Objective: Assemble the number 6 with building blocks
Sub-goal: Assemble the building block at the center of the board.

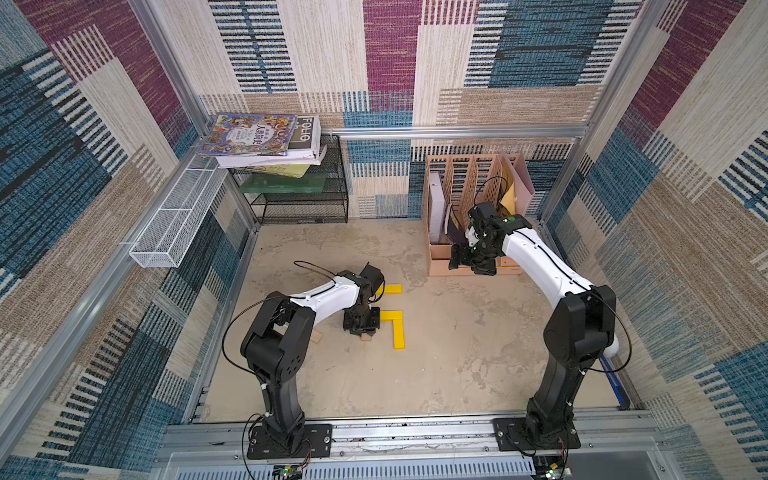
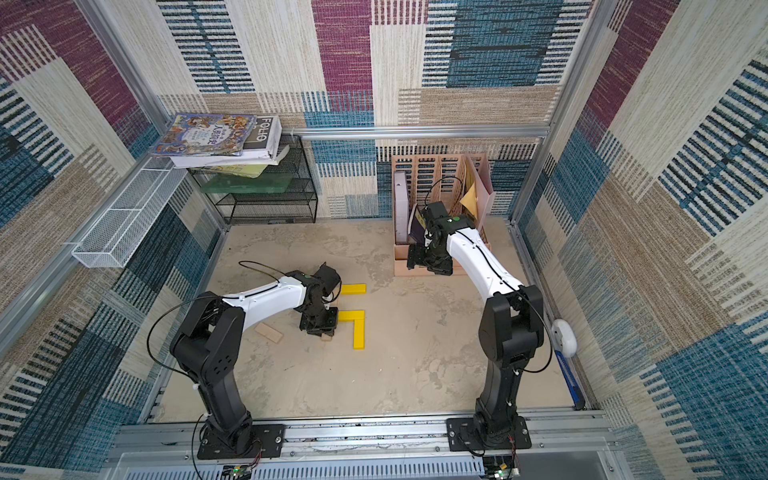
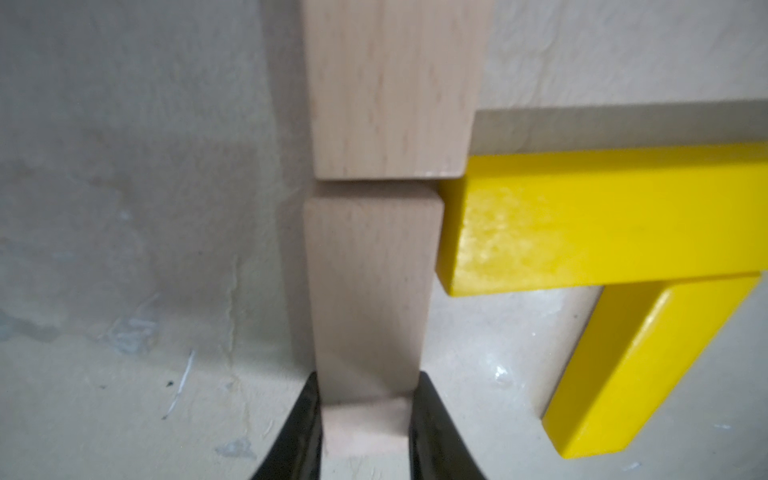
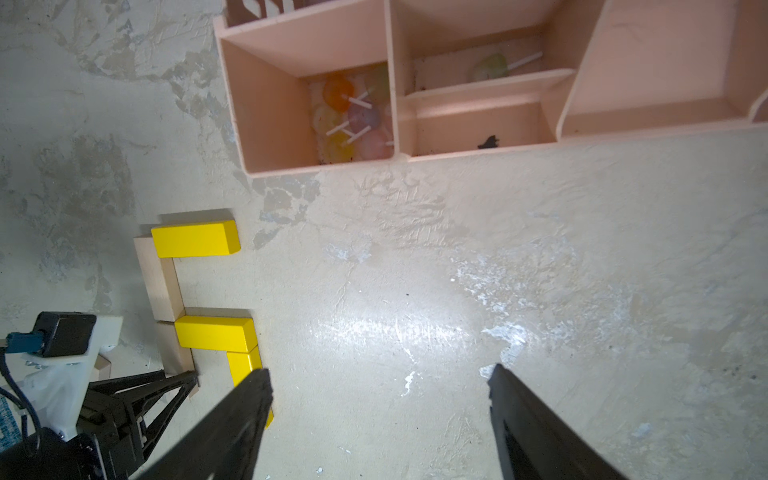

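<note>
Flanking L tool (image 3: 368, 386)'s wood bar (image 3: 370, 286): yellow bar (image 3: 602, 232)

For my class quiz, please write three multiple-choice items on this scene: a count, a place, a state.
1. Yellow blocks on the table: A three, B one, C five.
2. The loose wooden block lies: A on top of them, B beside the left arm, C in a bowl.
3. The left gripper is: A open, B shut on a yellow block, C shut on a second wooden block.
Answers: A, the right wrist view shows three; B, a top view shows it there; C, the left wrist view shows pale wood pinched.
</note>
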Robot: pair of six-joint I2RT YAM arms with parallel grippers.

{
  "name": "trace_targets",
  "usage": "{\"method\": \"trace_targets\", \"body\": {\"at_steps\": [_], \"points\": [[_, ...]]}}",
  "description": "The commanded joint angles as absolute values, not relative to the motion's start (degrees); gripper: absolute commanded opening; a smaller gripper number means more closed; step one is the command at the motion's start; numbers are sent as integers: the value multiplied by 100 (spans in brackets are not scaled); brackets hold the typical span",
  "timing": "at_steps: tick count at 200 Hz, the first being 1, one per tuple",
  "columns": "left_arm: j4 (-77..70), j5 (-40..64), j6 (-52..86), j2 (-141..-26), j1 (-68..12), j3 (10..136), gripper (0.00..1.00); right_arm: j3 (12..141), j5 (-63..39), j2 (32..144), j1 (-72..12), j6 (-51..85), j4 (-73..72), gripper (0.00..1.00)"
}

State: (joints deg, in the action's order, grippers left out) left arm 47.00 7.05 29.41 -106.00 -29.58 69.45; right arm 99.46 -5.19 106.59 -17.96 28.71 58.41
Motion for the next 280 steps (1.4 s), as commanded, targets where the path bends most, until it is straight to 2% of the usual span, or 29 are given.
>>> {"method": "trace_targets", "body": {"at_steps": [1,162,177,219,280], "points": [[4781,625,2953,-10619,-2967,6976,1,9975,-556,10619,-1794,2877,5801,86],[4816,633,2940,-10749,-2986,7124,4,10037,-620,10692,-1806,2931,5739,85],[4835,672,2952,-10741,-2988,7111,7,10039,-632,10704,-1811,2918,5748,86],[4842,696,3076,-10554,-3013,6924,27,10029,-650,10695,-1840,2883,5722,89],[4941,575,3160,-9980,-3018,6898,42,10049,-664,10720,-1906,2865,5645,91]]}}
